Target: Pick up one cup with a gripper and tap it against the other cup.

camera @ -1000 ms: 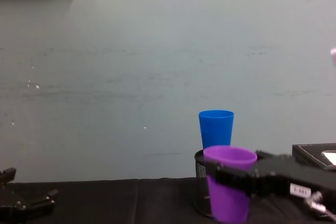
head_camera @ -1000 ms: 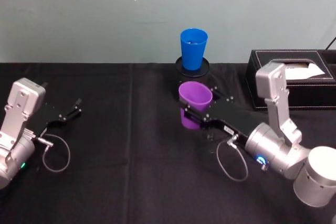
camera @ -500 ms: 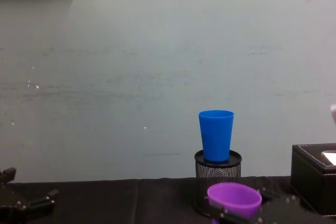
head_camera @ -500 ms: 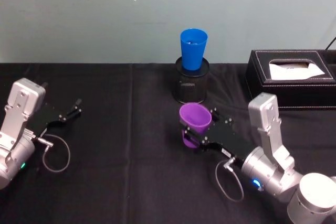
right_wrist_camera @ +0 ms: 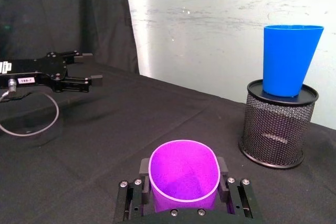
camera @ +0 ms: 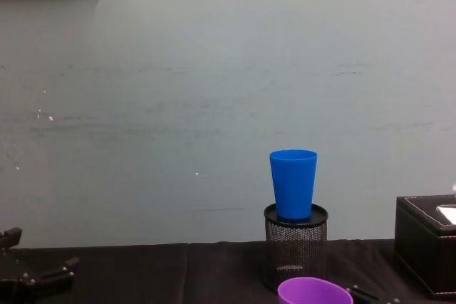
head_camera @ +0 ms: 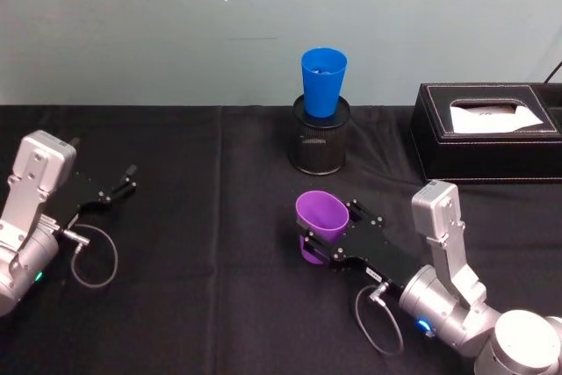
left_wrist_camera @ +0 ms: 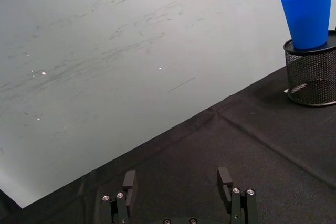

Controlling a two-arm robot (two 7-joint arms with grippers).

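The purple cup (head_camera: 320, 213) is clamped in my right gripper (head_camera: 325, 233), whose fingers (right_wrist_camera: 224, 168) press on both of its sides; it sits low over the black cloth, mouth up and slightly tilted. Its rim (camera: 314, 291) shows at the chest view's lower edge. The blue cup (head_camera: 323, 82) stands upright on a black mesh pen holder (head_camera: 320, 145) at the back, well beyond the purple cup (right_wrist_camera: 184, 174) and apart from it. The blue cup (right_wrist_camera: 290, 59) is also ahead of the right wrist camera. My left gripper (head_camera: 118, 189) rests open at the far left.
A black tissue box (head_camera: 487, 133) stands at the back right, beside the pen holder (camera: 296, 247). The table is covered in black cloth (head_camera: 202, 217), with a pale wall close behind. Loose cable loops hang near both wrists.
My right gripper has lowered the purple cup almost straight down over the cloth. The blue cup and the left arm have not moved.
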